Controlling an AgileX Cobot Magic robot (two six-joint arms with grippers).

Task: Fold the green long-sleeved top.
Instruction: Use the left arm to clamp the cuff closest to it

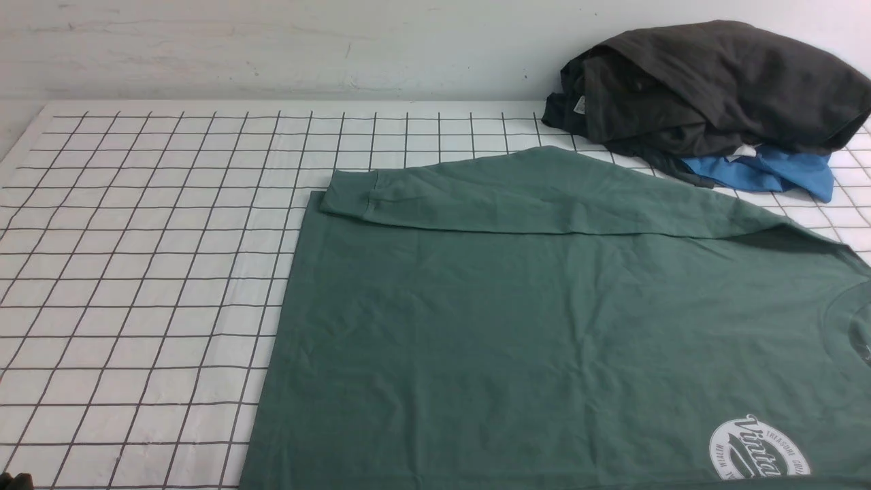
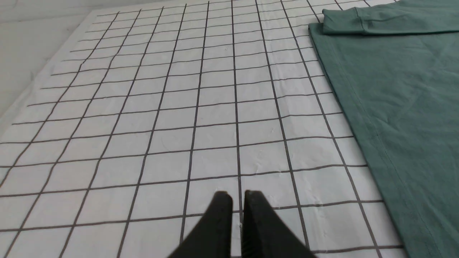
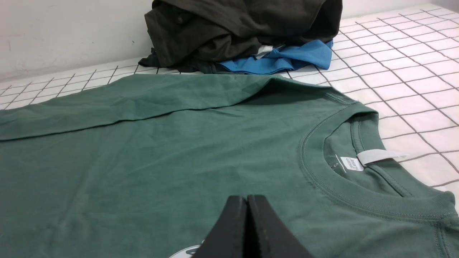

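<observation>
1. On the gridded surface (image 1: 136, 272), the green long-sleeved top (image 1: 544, 320) lies flat, one sleeve folded across it.
2. Left end effector (image 2: 235, 195): nearly pressed together, empty, over bare grid.
3. Right end effector (image 3: 247, 199): pressed together, empty, over the top's chest.

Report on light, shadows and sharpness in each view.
Front view: soft, even light, no glare; the folded sleeve of the green long-sleeved top casts a thin shadow near the shoulder. Left wrist view: the grid cloth is evenly lit; the left gripper looks soft-edged. Right wrist view: the dark heap loses detail in its folds; the neck label is washed out; the right gripper is blurred.
</observation>
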